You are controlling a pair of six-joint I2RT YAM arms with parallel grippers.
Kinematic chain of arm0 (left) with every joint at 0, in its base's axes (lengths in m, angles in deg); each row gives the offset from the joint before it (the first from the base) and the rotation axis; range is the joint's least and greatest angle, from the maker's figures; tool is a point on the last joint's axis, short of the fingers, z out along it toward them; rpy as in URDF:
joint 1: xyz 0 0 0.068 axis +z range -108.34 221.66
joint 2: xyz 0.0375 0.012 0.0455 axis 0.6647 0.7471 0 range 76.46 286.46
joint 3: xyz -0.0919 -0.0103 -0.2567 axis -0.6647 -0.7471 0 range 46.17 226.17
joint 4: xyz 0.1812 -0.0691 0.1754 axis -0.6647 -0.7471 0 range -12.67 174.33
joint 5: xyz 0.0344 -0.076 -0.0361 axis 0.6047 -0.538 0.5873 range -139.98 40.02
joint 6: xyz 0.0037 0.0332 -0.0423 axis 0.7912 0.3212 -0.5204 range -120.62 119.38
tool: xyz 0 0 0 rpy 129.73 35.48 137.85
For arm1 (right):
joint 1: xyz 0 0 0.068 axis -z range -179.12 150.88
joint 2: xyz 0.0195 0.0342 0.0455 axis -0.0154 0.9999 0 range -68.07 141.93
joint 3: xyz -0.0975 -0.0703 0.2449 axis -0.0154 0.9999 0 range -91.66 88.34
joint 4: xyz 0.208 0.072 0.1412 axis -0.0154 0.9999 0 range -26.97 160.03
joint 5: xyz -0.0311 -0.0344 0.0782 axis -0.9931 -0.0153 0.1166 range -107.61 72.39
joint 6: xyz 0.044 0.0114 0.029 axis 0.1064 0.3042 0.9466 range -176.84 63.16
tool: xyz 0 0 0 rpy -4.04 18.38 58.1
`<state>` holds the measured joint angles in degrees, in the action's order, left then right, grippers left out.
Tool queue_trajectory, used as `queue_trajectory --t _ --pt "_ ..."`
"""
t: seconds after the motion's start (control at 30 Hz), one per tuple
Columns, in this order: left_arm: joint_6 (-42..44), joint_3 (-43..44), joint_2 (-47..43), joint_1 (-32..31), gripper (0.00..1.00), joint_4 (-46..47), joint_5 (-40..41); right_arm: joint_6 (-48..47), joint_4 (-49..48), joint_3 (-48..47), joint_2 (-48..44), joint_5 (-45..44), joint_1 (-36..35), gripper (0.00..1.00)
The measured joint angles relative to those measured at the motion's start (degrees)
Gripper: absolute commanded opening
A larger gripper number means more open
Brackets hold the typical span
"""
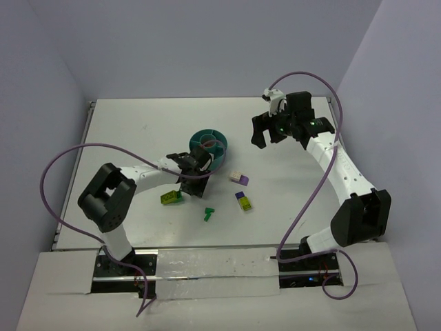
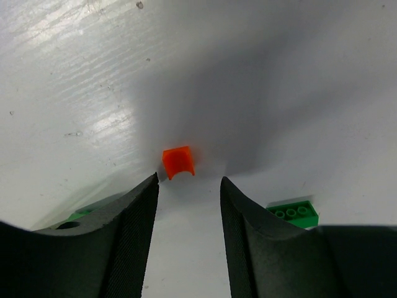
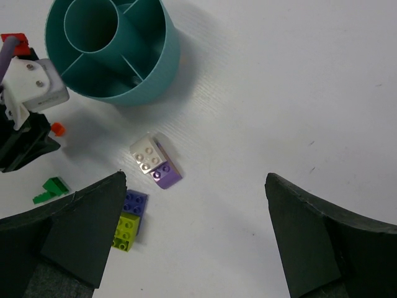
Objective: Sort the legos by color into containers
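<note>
- The left gripper [image 2: 188, 181] is closest in its wrist view. Its black ribbed fingers [image 2: 133, 236] stand part-way apart with nothing between them. Just past the tips lies a tiny orange-red plastic brick [image 2: 178, 162] on the white table [image 1: 138, 131]. The jaws are aimed so that a short advance would, I judge, bring the brick into the gap.
- A lime-green studded brick [image 1: 170, 197] lies just beside that arm, and a small dark green brick [image 1: 208, 214] lies near it, toward the bases. Both are loose on the table, not sorted.
- The round teal plastic bowl [image 1: 222, 156], divided by inner walls around a central ring, stands just behind the left gripper (a short carry for the orange piece). A reddish speck may sit near its ring, but it is too small to tell.
- Right of the bowl lie a purple-and-white brick [image 3: 155, 162] and a purple-and-yellow brick [image 3: 129, 217], near each other but apart.
- The right gripper [image 3: 193, 184] hangs wide open and empty above the table. It is well apart from the bricks, probably held back to leave the left arm room.
</note>
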<state>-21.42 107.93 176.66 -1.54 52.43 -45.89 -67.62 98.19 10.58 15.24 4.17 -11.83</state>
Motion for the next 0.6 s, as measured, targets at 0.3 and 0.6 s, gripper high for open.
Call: queue_trajectory --t 0.3,0.6 --pt "0.0 1.5 2.3 0.0 0.4 1.0 1.4 -0.2 0.0 0.1 0.0 0.4 0.0 1.0" --pt "0.3 2.0 2.8 0.0 0.21 1.7 2.0 -0.6 0.0 0.1 0.0 0.4 0.0 1.0"
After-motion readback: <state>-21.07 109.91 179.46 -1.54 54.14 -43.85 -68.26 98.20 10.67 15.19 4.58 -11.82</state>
